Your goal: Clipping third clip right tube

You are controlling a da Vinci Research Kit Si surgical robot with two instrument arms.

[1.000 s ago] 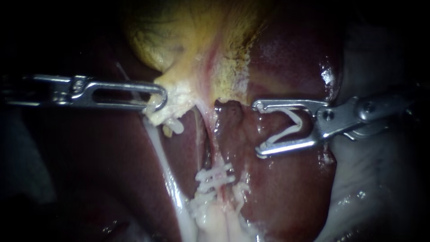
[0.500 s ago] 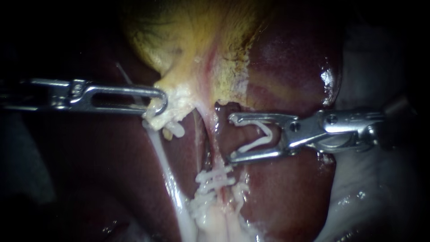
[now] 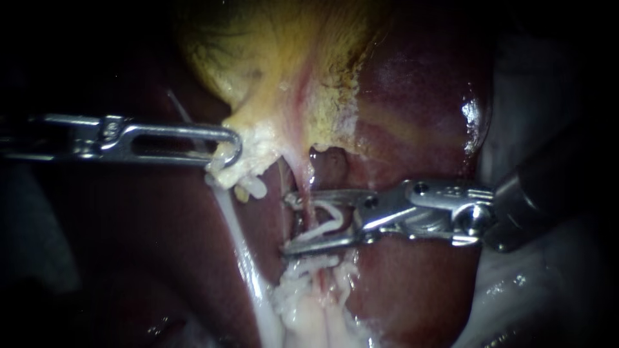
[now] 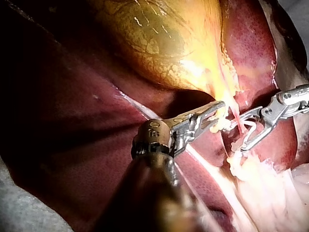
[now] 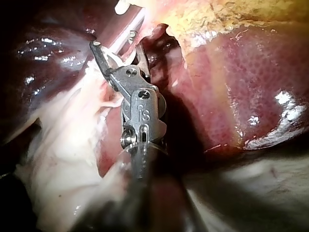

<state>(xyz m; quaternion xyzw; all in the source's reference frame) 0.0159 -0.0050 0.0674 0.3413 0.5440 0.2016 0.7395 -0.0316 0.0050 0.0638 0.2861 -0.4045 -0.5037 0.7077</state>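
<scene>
Right tube (image 3: 305,183) partly hidden by right instrument (image 3: 289,222), jaws apart, holding open clip (image 3: 327,222) astride it. Left instrument (image 3: 227,147) clamps gallbladder (image 3: 258,64) neck.

The endoscope faces the tube (image 3: 304,174) closely, mid-frame, with the gallbladder (image 3: 271,58) at upper centre. Wrist cameras look along the left instrument (image 4: 218,110) and right instrument (image 5: 116,49) (close in, from opposite sides). All three views share the tube and the clip (image 3: 329,224) astride it.
</scene>
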